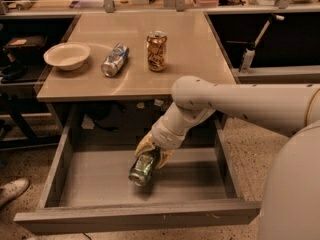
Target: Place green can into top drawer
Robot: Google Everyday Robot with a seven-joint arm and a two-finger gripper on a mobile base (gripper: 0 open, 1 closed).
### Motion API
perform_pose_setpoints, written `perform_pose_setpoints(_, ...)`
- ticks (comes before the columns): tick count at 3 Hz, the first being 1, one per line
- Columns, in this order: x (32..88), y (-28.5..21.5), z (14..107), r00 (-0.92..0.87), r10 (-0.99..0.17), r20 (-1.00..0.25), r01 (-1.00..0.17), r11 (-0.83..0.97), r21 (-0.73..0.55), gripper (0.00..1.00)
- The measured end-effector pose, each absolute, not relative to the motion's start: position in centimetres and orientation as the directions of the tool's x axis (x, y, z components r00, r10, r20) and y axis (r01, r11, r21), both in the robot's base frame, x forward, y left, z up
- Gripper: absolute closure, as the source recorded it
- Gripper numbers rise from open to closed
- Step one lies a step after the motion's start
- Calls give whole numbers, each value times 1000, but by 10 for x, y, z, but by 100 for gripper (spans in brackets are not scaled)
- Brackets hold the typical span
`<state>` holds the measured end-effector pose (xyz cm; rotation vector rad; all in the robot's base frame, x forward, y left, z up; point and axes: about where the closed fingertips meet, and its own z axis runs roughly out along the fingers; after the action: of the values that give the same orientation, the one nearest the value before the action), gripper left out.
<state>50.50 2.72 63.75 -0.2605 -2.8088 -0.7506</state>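
Observation:
The green can (143, 168) is shiny, tilted with its silver end down, and hangs inside the open top drawer (90, 176), close above the grey floor near its middle. My gripper (151, 155) reaches down from the right under the tabletop edge and is shut on the can's upper part with pale yellowish fingers (141, 145). Whether the can touches the drawer floor cannot be told.
On the tan tabletop (185, 44) lie a white bowl (67, 56) at left, a blue-silver can (114, 60) on its side and an upright orange-gold can (156, 51). The drawer's front panel (140, 218) is pulled out toward me. A shoe (12, 190) is at far left.

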Motion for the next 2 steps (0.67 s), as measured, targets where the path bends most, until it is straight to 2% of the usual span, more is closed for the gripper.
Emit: perform_pose_setpoints(2, 528, 13, 614, -941, 244, 235, 326, 841, 433, 100)
